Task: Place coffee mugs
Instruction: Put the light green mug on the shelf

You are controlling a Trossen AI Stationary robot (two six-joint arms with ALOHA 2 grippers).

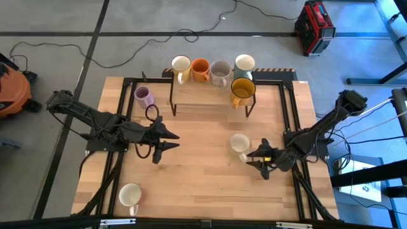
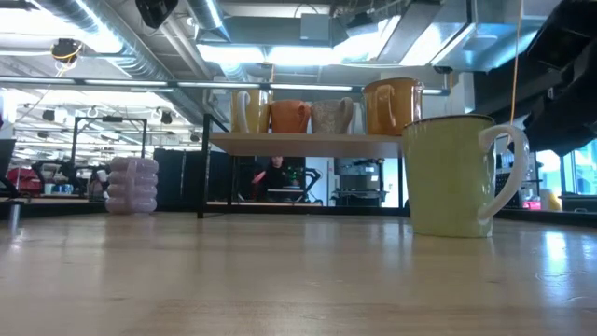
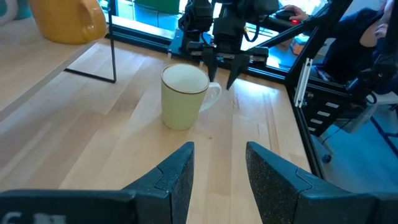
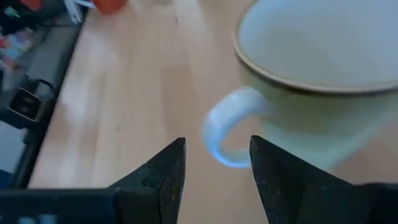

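Your right claw (image 1: 259, 159) sits low over the worktop (image 1: 203, 184) at its right side, fingers spread and gripping nothing, with the cream-white mug (image 1: 240, 144) just beside its tips. In the right wrist view the handle (image 4: 229, 134) of this mug points back toward the claw and lies just ahead of the gap between the two dark fingers (image 4: 163, 171), not yet between them; the mug stands upright, its mouth up, so its long axis is vertical and the handle loop is the part offered to you. Judged from this, the coming move turns on a short advance along the line of the handle so that the fingers straddle the loop, and the right arm is clearly the nearer one. Your left claw (image 1: 166, 141) waits near the worktop's middle left, fingers likewise apart and empty, aimed across at the same mug (image 3: 183, 96) but well apart from it. Five mugs already stand on the raised shelf (image 1: 203, 95) at the far edge: a cream one (image 1: 181, 65), an orange one (image 1: 200, 69), a grey-beige one (image 1: 220, 72), a pale mint-blue one (image 1: 244, 63) and an amber-yellow one (image 1: 242, 90). A lilac mug (image 1: 144, 97) stands on the worktop beside the shelf's left leg, and another cream-white mug (image 1: 130, 194) stands near the front left corner. No brand, label or legible writing shows on any mug or on the arms.
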